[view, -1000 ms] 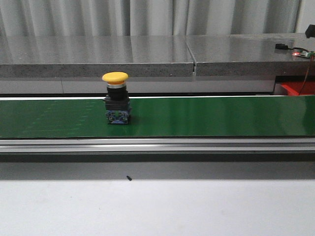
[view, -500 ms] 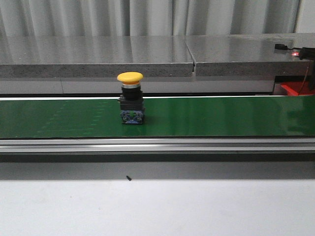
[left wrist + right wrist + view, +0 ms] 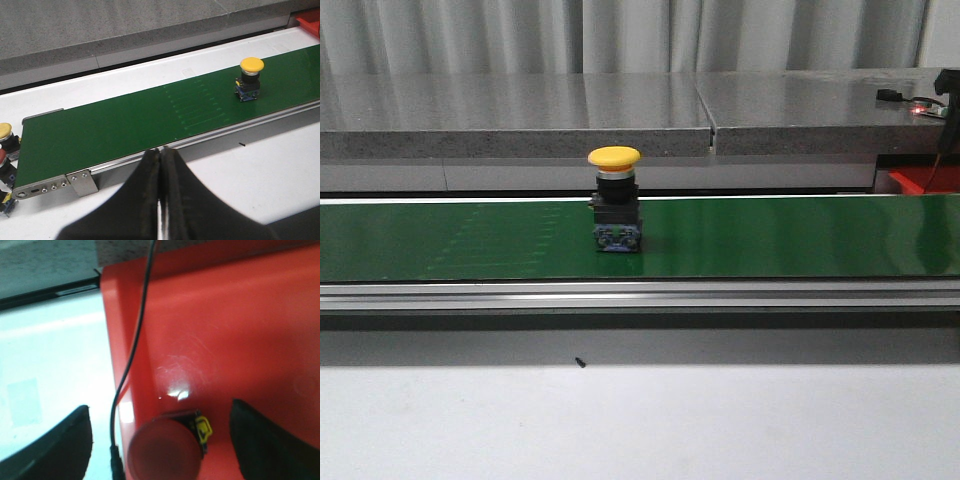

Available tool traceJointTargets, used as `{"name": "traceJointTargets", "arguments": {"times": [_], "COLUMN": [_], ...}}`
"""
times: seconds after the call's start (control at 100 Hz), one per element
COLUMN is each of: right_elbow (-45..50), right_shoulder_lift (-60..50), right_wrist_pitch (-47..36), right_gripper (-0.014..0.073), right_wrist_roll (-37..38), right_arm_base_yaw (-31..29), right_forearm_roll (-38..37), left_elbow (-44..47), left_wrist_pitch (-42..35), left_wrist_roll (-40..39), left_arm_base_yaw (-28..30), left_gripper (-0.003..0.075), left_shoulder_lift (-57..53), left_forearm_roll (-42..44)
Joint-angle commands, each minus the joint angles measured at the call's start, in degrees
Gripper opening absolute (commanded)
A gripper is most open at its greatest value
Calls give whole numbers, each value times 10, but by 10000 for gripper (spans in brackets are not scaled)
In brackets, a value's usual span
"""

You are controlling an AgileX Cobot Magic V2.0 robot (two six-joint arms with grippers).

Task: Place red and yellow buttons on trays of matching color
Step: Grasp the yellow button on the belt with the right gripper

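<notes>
Upright at centre frame on the green conveyor belt (image 3: 770, 240), the yellow mushroom-capped push button (image 3: 615, 213) stands well beyond our left gripper (image 3: 161, 200), jaws together, while our right gripper (image 3: 160, 440), jaws apart, straddles a red-capped button (image 3: 165, 452) on the red plastic tray (image 3: 240, 330).

Front view: red tray (image 3: 928, 180) cut by the right frame edge, mostly hidden behind the belt; only part of the right arm visible.
Left wrist view: buttons (image 3: 6, 145) at the belt's end cut off by the frame edge, count unclear.
Right wrist view: red button (image 3: 165, 452) blurred, its lower part cropped; right tool (image 3: 162, 440) fingers cropped by the frame; black cable (image 3: 131, 355) ends out of frame.
</notes>
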Motion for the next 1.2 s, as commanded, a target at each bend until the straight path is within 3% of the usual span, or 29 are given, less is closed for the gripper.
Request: {"name": "traceJointTargets", "arguments": {"times": [0.0, 0.42, 0.69, 1.01, 1.19], "right_elbow": [6, 214, 312, 360, 365], "right_shoulder_lift": [-69, -269, -366, -410, -406], "right_wrist_pitch": [-25, -75, -68, -29, -6], "right_gripper": [571, 571, 571, 571, 571], "right_wrist_roll": [-9, -42, -58, -90, -165], "right_arm_base_yaw": [-2, 36, 100, 183, 252], "right_forearm_roll": [6, 31, 45, 50, 62], "left_elbow": [-12, -12, -12, -12, -12], "left_wrist_pitch": [-40, -40, -40, -40, -40], "left_wrist_roll": [-5, -5, -5, -5, -5], "left_arm_base_yaw": [-5, -5, -5, -5, -5], "left_gripper": [-19, -19, -19, -19, -19], "left_shoulder_lift": [8, 8, 8, 8, 8], "left_forearm_roll": [-9, -9, -9, -9, -9]}}
